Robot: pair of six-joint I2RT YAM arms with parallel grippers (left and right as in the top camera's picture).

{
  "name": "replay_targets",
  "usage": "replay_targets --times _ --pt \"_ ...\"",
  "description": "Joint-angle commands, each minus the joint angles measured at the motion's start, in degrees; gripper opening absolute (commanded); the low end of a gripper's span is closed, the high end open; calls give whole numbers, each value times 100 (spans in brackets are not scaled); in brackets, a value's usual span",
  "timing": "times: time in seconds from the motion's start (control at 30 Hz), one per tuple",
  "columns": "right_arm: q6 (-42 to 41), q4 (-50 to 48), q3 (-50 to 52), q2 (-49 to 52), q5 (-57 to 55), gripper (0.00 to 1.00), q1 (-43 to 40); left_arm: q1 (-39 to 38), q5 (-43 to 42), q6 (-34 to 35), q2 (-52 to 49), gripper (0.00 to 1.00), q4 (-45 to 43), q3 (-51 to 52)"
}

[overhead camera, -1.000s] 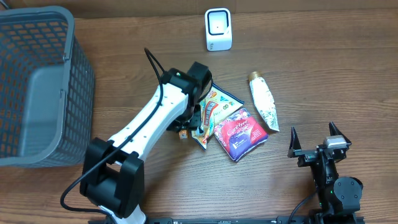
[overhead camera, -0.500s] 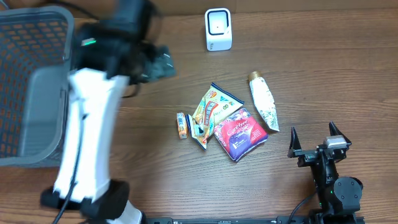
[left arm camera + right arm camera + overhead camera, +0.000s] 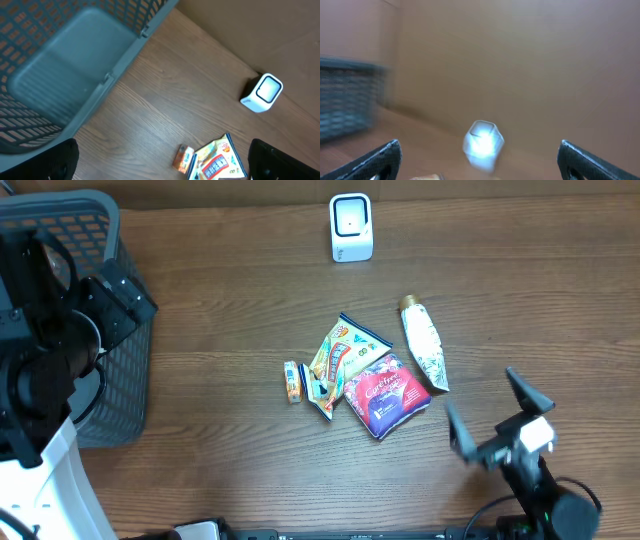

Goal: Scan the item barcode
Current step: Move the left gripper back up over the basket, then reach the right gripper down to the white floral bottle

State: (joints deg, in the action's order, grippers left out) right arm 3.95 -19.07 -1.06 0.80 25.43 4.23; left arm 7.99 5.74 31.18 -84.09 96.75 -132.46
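On a wood-grain desk [image 3: 220, 450], four grocery items lie in a loose cluster at the middle, none of them held. A yellow-green snack packet [image 3: 340, 352] touches a red pouch [image 3: 386, 393]. A small orange pack [image 3: 292, 381] lies just beside the packet on the basket side. A white tube [image 3: 424, 345] with a gold cap rests near the pouch's far corner.

The white barcode scanner [image 3: 351, 227] stands at the far edge of the desk, well apart from the cluster. A grey mesh basket [image 3: 60, 225] fills the far left corner.

The left arm [image 3: 40, 380] rises over the basket's near side. The left fingers [image 3: 57, 162] are released and spread wide, grasping nothing. Between them the wrist camera takes in the basket floor, the scanner, the orange pack and the snack packet.

The right arm [image 3: 545, 490] sits at the near right corner of the desk. The right fingers [image 3: 524, 390] are likewise spread wide and released. The right wrist view is blurred, with the scanner showing as a bright white blot between the fingers and the basket as a grey smear at the left edge.
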Motion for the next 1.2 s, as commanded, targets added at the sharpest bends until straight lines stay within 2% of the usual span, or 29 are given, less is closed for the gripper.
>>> replay_targets --times 0.0,0.1,0.2,0.27,0.37,0.43,0.57,0.7,0.83,1.0,1.07,1.17 --pt "-116 -940 59 -63 2149 100 31 33 -87 -94 -96 100 4 -39" --pt "-116 -1897 44 -63 2271 100 31 33 -87 -94 -125 100 4 -39" --pt "-111 -1602 -387 -50 1506 100 15 33 -87 -94 -144 100 4 -39" --pt "-35 -876 -881 42 1228 100 13 33 -87 -94 -151 100 4 -39" --pt "549 828 -1943 503 992 100 13 33 -87 -94 -151 100 4 -39" --pt "992 2275 -2850 1172 588 100 15 33 -87 -94 -151 100 4 -39" --pt "1158 4618 -4572 2990 -310 100 15 33 -87 -94 -151 100 4 -39" --pt "1134 5910 -5932 4725 363 100 20 33 -87 -94 -153 100 4 -39" --pt "570 6094 -6625 6153 2566 100 20 33 -87 -94 -151 100 4 -39" --pt "341 5582 -6653 7418 3884 100 20 33 -87 -94 -151 100 4 -39" --pt "-433 5119 -6653 7825 3740 100 22 33 -87 -94 -153 100 4 -39" --pt "-1276 5029 -6710 8129 2317 100 105 33 -87 -96 -151 100 4 -39"
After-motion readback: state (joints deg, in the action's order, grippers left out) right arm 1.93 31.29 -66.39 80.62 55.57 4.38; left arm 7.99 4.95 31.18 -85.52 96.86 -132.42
